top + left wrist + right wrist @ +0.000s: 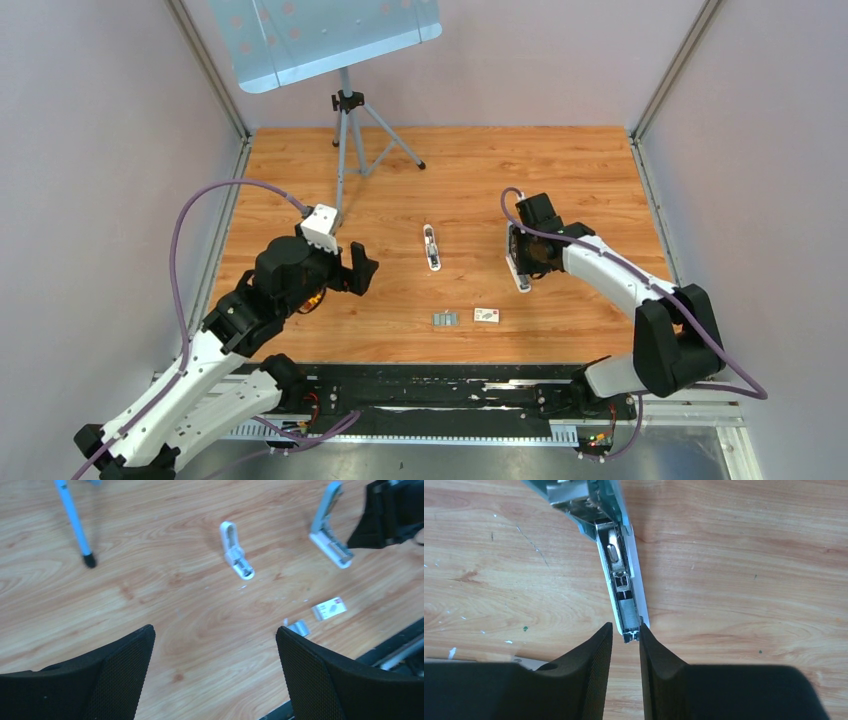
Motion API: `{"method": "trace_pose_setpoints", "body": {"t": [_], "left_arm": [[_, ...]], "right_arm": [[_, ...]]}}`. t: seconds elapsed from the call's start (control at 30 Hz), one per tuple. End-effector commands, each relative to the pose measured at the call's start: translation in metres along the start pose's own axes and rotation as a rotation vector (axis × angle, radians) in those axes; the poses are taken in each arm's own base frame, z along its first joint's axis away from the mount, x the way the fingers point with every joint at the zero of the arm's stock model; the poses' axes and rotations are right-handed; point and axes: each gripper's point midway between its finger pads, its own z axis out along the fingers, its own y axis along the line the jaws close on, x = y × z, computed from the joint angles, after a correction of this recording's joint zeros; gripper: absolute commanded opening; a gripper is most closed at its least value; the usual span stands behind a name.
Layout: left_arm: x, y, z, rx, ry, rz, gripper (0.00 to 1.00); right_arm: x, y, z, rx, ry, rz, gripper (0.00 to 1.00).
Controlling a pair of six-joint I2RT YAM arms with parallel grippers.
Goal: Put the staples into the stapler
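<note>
— Where are the staples?

— The small grey ridged block of staples [445, 319] lies flat on the wooden table [600, 180]. It is nearer the arm bases than the white and pale-blue stapler [621, 580], off to its left and well apart from it. A little white printed box [487, 315] sits just beside the block, on the side toward the stapler.

— Is the stapler open?

— Yes. The right wrist view shows it plainly, with the lid tipped up and the metal channel bare along its length. From above you only get a pale sliver half under the arm.

— And the right gripper [625, 630]?

— Its black fingers are drawn nearly together with only a narrow gap, and the stapler's front tip sits at that gap. Whether it is pinching the tip or sitting just above it, I cannot tell, and the overhead view doesn't settle it.

— The left one?

— The left gripper [215, 630] has its fingers spread wide with nothing between them, over bare wood well to the left of the stapler. Its camera catches what the right one misses. You see the stapler side-on with the lid raised, and a smaller white and metal object [235, 555] lying to the stapler's left.

— Anything else?

— A grey tripod [348, 130] carrying a shiny panel [330, 35] stands beyond the stapler, toward the far left.
</note>
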Motion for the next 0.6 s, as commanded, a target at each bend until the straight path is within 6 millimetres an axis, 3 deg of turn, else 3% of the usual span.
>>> {"method": "trace_pose_setpoints", "body": {"t": [0.0, 0.2, 0.3, 0.57], "left_arm": [[-0.03, -0.045, 0.017, 0.198, -0.076, -0.105, 0.88], [-0.057, -0.094, 0.064, 0.376, -0.085, -0.182, 0.7], [-0.067, -0.111, 0.1, 0.41, -0.106, -0.232, 0.62], [-0.06, -0.137, 0.184, 0.401, -0.093, -0.27, 0.58]], "right_arm": [[-0.008, 0.006, -0.003, -0.108, -0.005, 0.07, 0.3], [-0.01, 0.001, 0.002, -0.196, -0.019, 0.165, 0.32], [-0.006, -0.002, 0.007, -0.207, -0.017, 0.195, 0.35], [-0.008, -0.007, 0.021, -0.224, -0.02, 0.229, 0.35]]}}
